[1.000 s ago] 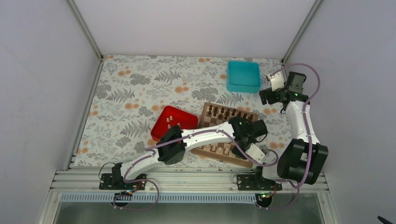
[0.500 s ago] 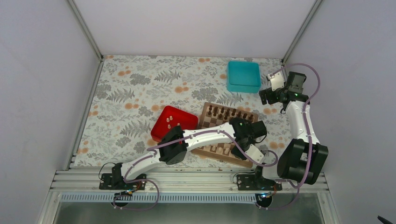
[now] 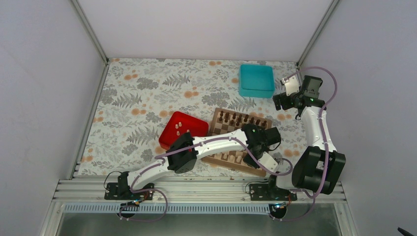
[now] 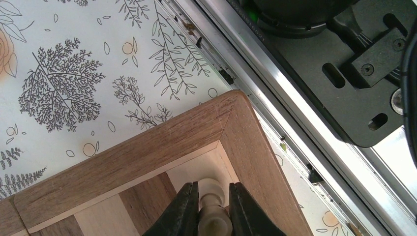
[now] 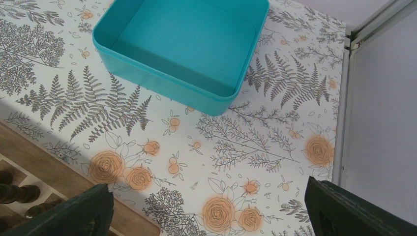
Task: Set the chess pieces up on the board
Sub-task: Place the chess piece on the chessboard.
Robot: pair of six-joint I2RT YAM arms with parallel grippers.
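Note:
The wooden chessboard (image 3: 235, 129) lies mid-table, dark pieces along its far rows and some pale pieces near its front. In the left wrist view my left gripper (image 4: 212, 209) is opening around a cream chess piece (image 4: 214, 216), whose base rests on the light corner square of the board (image 4: 162, 147). From above that gripper (image 3: 265, 160) is over the board's near right corner. My right gripper (image 5: 206, 211) is open and empty above the tablecloth beside the board's far right corner (image 5: 34, 157); it shows at the far right from above (image 3: 290, 96). A few pale pieces lie in the red tray (image 3: 172, 135).
A teal box (image 3: 256, 80) stands empty at the back right, also in the right wrist view (image 5: 182, 49). The table's metal front rail (image 4: 275, 108) and the right arm's base run close to the board's near corner. Cage walls surround the table.
The left arm's forearm shifted slightly between one second ago and half a second ago, then held still. The right arm has not moved.

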